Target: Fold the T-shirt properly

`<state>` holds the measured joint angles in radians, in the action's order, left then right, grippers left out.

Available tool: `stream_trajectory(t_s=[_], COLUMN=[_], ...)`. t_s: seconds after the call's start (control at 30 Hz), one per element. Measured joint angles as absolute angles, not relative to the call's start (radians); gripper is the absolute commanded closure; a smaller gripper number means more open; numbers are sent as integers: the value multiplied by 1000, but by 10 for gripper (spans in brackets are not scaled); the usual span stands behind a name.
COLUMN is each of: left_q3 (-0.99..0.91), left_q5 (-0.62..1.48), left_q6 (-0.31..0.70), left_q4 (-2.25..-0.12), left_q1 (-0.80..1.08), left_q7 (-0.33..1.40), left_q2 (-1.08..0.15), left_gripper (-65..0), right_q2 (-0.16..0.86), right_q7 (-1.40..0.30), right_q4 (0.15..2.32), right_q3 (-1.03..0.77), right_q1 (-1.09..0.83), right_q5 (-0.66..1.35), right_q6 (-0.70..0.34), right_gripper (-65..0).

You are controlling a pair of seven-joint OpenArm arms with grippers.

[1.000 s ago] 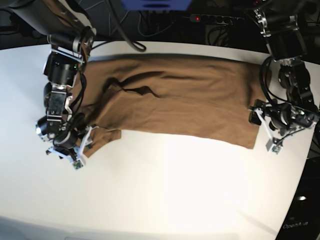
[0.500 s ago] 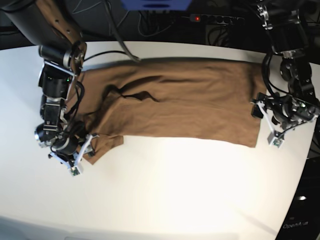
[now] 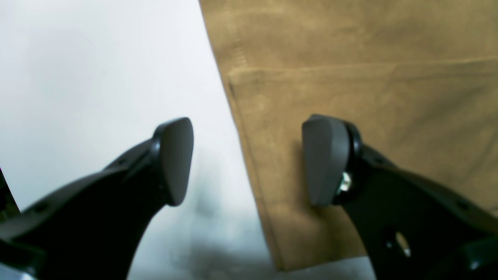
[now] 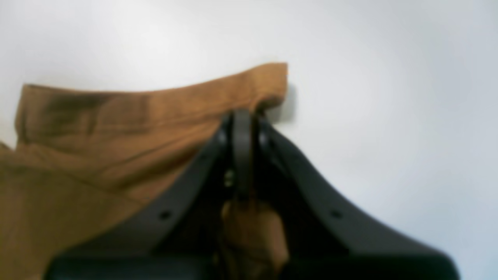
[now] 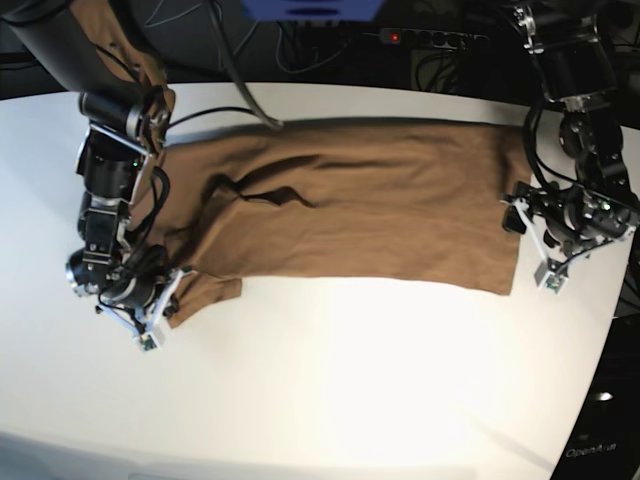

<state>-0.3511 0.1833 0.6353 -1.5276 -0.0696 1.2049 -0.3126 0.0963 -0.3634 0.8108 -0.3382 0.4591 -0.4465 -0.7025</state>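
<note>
T-shirt (image 5: 360, 210) flat across table (image 5: 330, 400)

Strong glare washes the bench (image 5: 380, 340) at lower centre; base view bends at edges; right wrist view blurred.

Ahead of the right claw (image 4: 242, 128), bare white surface (image 5: 330, 380) lies open beyond the T-shirt (image 5: 350, 205) sleeve; to its left, rumpled cloth fills the way. The left claw (image 3: 249, 159) straddles the shirt's edge: one finger (image 3: 175, 159) stands over bare surface, the other finger (image 3: 325, 159) over flat cloth. Dark cables (image 5: 260, 60) hang behind the surface's far rim.
</note>
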Motion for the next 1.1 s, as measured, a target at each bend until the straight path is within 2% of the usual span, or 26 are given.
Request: stream_trajectory(t_s=[0.23, 0.3, 0.4, 0.5, 0.7, 0.93, 1.1], left_q3=[-351, -353, -352, -353, -355, -352, -350], left_q5=[183, 183, 187, 182, 187, 182, 183], left_q6=[636, 635, 635, 635, 635, 631, 631], left_q4=[-1518, -1518, -1518, -1512, -1399, -1154, -1050], left_q1=[-69, -70, -70, -101, -224, -386, -472], left_q7=[1194, 1194, 1194, 1201, 1187, 1193, 1164], left_q2=[-301, -286, -276, -277, -289, -311, -328], left_gripper=[-423, -380, -276, -242, -294, -423, -434], right_q2=[98, 99, 99, 99, 97, 97, 96], right_q7=[-358, -357, -355, -355, -355, -356, -355], right_q4=[812, 812, 812, 812, 813, 813, 813], right_q3=[-339, -338, -338, -339, -339, -340, -340], right_q1=[456, 456, 456, 456, 454, 454, 454], right_q5=[-446, -446, -446, -446, -446, -447, -446], right_q6=[-703, -703, -703, -703, -703, -703, -702], right_gripper=[-13, -13, -12, -12, -12, -12, -12])
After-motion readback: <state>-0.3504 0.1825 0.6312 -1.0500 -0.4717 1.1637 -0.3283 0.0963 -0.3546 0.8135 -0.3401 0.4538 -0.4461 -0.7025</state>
